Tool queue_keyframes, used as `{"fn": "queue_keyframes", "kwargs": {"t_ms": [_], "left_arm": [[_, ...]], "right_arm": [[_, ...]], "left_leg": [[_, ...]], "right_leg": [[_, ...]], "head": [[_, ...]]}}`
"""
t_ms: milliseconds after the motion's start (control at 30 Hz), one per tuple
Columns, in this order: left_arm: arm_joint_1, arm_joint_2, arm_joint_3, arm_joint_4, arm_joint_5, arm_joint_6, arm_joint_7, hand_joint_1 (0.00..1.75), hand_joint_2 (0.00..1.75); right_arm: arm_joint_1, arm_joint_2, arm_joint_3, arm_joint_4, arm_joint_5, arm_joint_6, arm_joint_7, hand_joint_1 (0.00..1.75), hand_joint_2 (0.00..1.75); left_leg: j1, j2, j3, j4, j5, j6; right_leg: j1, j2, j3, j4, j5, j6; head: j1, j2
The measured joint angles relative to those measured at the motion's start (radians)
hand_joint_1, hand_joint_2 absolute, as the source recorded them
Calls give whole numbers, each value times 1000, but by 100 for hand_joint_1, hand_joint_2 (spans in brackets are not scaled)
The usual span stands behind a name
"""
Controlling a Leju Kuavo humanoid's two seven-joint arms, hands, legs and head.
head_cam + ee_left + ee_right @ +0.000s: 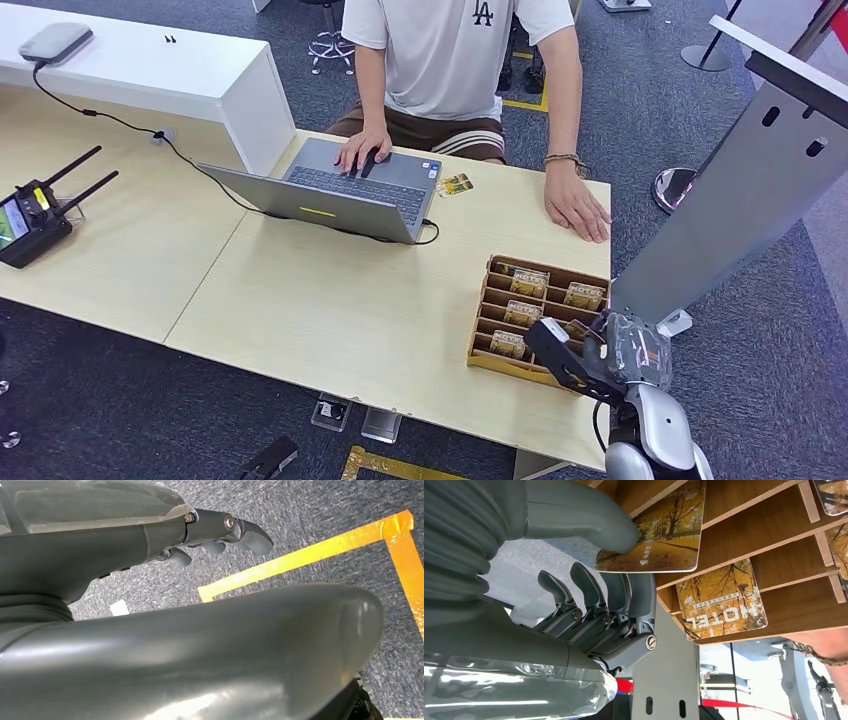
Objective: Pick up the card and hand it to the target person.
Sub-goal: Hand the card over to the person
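A wooden card box [482, 330] stands on the table's near right part, with several hotel cards [528, 282] in its slots. My right hand [590, 358] is at the box's near right corner. In the right wrist view its thumb [589, 520] presses on top of one autumn-tree card [664, 535] while the fingers [624, 595] curl under it, so the card is pinched, still by its slot. Another card [724, 605] marked HOTEL lies in the neighbouring slot. The person [450, 60] sits across the table, one hand [577, 205] flat on it. My left hand [220, 532] hangs over the floor, holding nothing.
An open laptop [340, 190] is in front of the person, with a loose card [455, 184] beside it. A grey slanted panel [730, 200] stands close to the right of the box. A remote controller [30, 215] lies far left. Yellow tape [300, 560] marks the carpet.
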Motion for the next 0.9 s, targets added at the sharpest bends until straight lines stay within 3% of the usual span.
{"fn": "queue_keyframes", "kwargs": {"t_ms": [400, 900], "left_arm": [[3, 10, 0, 0, 10, -2, -3, 0, 0], [20, 15, 0, 0, 22, 1, -24, 0, 0]], "right_arm": [[10, -3, -2, -54, -173, -8, -82, 150, 175], [61, -43, -58, -386, -371, -74, -187, 150, 175]], "left_leg": [[0, 0, 0, 0, 0, 0], [0, 0, 0, 0, 0, 0]], "right_leg": [[0, 0, 0, 0, 0, 0], [0, 0, 0, 0, 0, 0]], "head": [[0, 0], [0, 0]]}}
